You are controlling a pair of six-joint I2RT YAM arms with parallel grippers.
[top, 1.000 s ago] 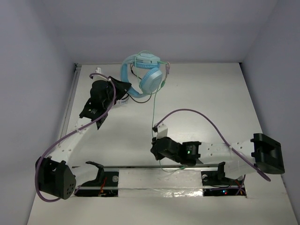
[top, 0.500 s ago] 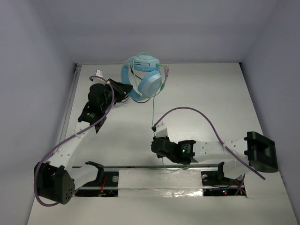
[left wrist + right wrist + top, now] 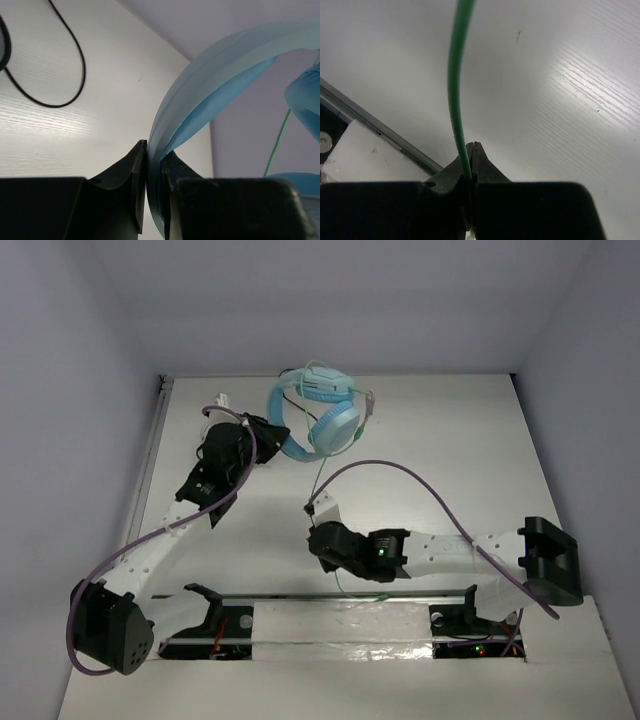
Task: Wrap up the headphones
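The light blue headphones (image 3: pixel 320 415) are held up above the far middle of the table. My left gripper (image 3: pixel 278 437) is shut on their wide blue headband (image 3: pixel 210 75), with the band pinched between the jaws. A blue ear cup (image 3: pixel 306 97) shows at the right of the left wrist view. The thin pale green cable (image 3: pixel 318 472) hangs from the cups down to my right gripper (image 3: pixel 322 552). My right gripper (image 3: pixel 472 150) is shut on the green cable (image 3: pixel 456 85) low over the table, near the front middle.
A black cable (image 3: pixel 60 70) lies in a loop on the white table behind the headband. A metal rail (image 3: pixel 340 596) runs along the table's front edge below my right gripper. Grey walls close in the back and sides.
My left gripper has moved the headphones only slightly. My right gripper has moved slightly above the table with the cable, which now slants up to the cups.
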